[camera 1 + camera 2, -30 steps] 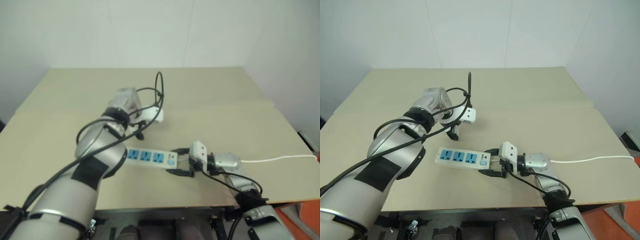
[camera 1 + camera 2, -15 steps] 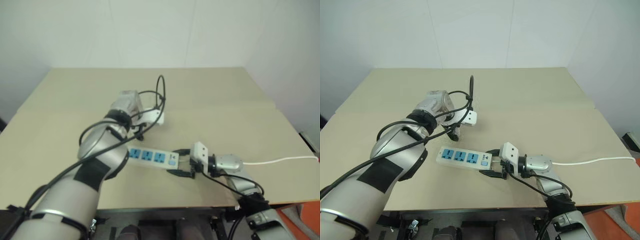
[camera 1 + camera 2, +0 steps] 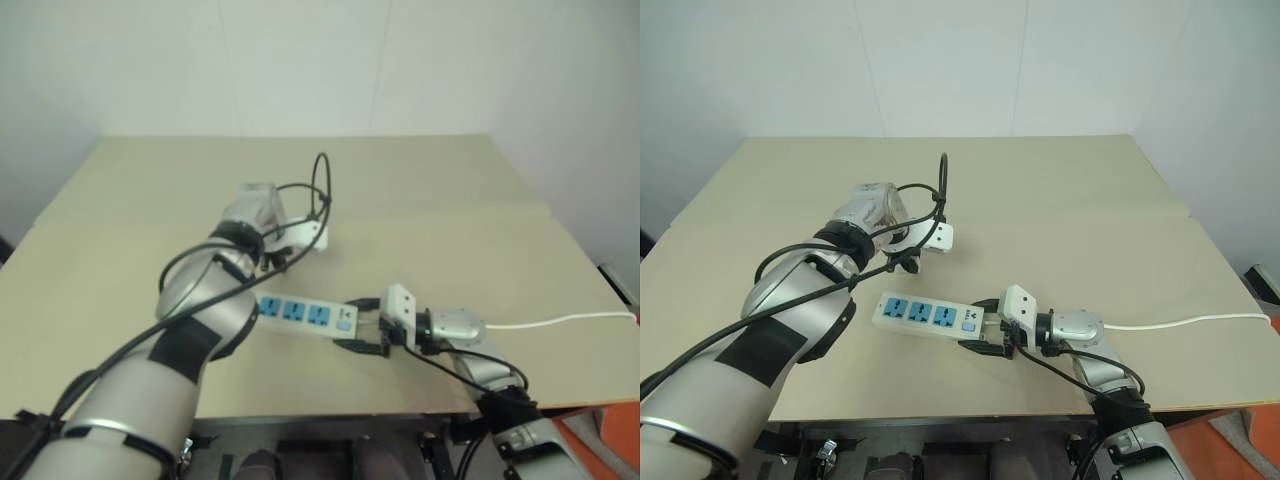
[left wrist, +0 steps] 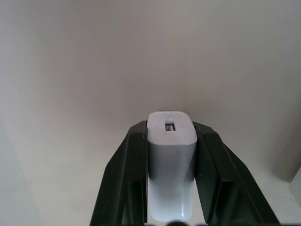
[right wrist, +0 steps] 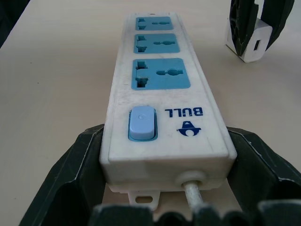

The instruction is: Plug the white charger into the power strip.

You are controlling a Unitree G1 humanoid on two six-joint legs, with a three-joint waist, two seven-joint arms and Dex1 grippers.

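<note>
The left wrist view shows the left hand point(image 4: 171, 155) closed on the small white plastic cube charger point(image 4: 171, 160); the right wrist view shows the right hand point(image 5: 164, 165) gripping the switch end of the long white power strip point(image 5: 162, 94) on the beige bench point(image 3: 1090, 220).

Left gripper point(image 4: 171, 141) clamped on white charger point(image 4: 171, 160), pointing steeply down. Right gripper point(image 5: 164, 155) near level, fingers straddling power strip point(image 5: 162, 99) switch end.

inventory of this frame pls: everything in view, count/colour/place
white charger: 1, white, on the table beyond the strip, clamped between the left gripper's fingers
power strip: 1, white with three blue sockets and a blue switch, flat on the table, switch end between the right gripper's fingers
cord: 1, white, running off the table's right edge
table: 1, beige
left gripper: 1, black fingers, shut on the charger
right gripper: 1, black fingers, around the strip's end
</note>
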